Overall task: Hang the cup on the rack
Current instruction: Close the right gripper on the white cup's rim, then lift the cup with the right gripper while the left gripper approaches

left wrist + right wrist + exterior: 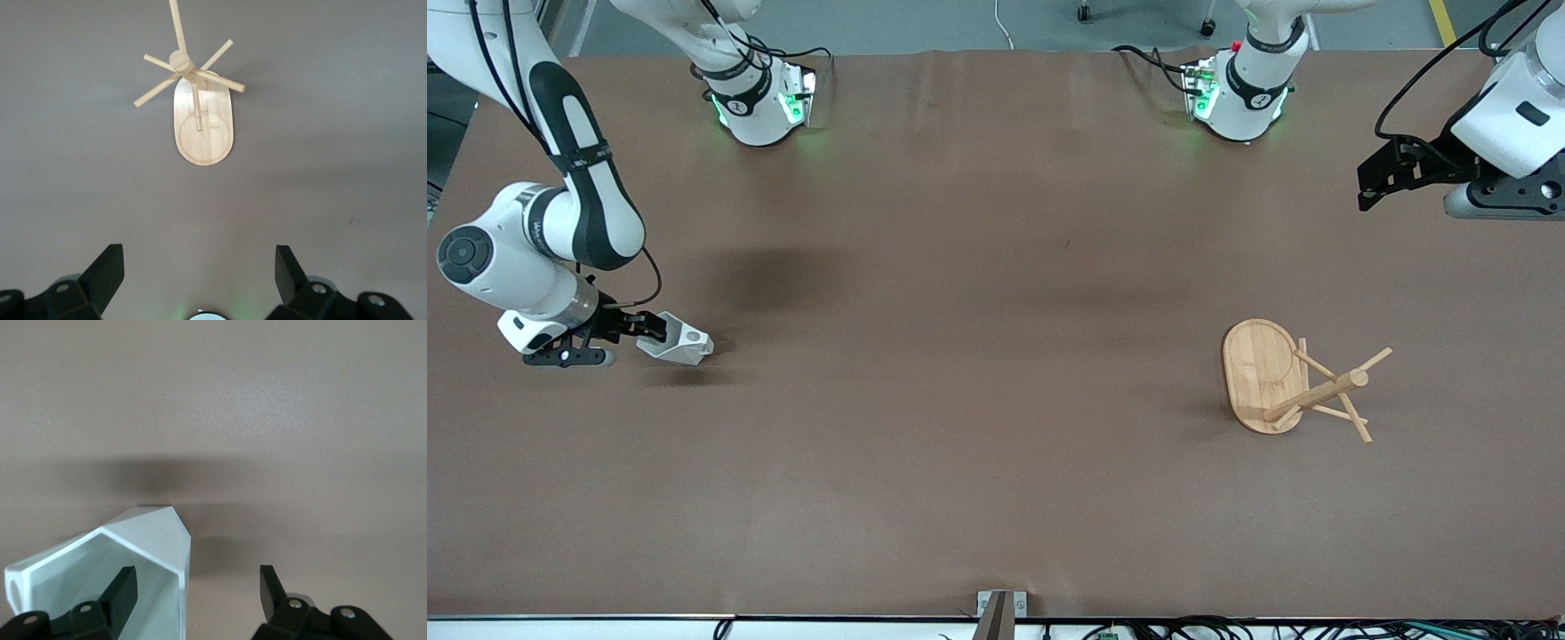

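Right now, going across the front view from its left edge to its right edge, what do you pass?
right gripper → cup → rack → left gripper
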